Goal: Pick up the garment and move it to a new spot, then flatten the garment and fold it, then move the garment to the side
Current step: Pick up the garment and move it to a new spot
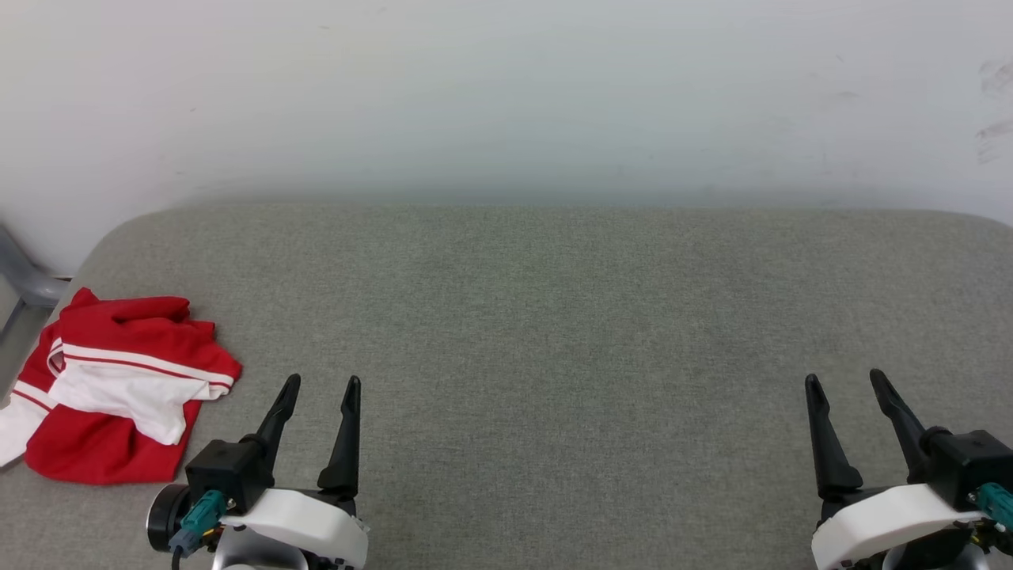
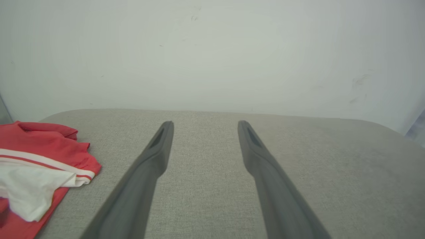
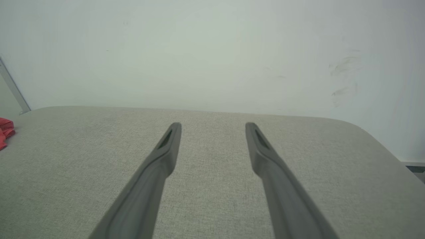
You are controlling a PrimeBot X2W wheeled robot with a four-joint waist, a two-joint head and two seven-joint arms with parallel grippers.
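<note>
The garment (image 1: 119, 388) lies crumpled in a heap at the left edge of the grey padded surface (image 1: 554, 317), red with white sleeve fabric and striped trim on top. In the left wrist view the garment (image 2: 40, 162) sits at the far left; in the right wrist view a red scrap of the garment (image 3: 5, 132) peeks in at the left edge. My left gripper (image 1: 323, 384) is open just right of the heap, apart from it, with nothing between its fingers. Far right, my right gripper (image 1: 845, 378) is open and empty too.
A pale wall (image 1: 506, 95) rises right behind the surface's far edge. A grey metal leg or frame (image 1: 24, 277) stands at the far left beside the garment. The surface's rounded right corner (image 3: 375, 132) drops off toward the floor.
</note>
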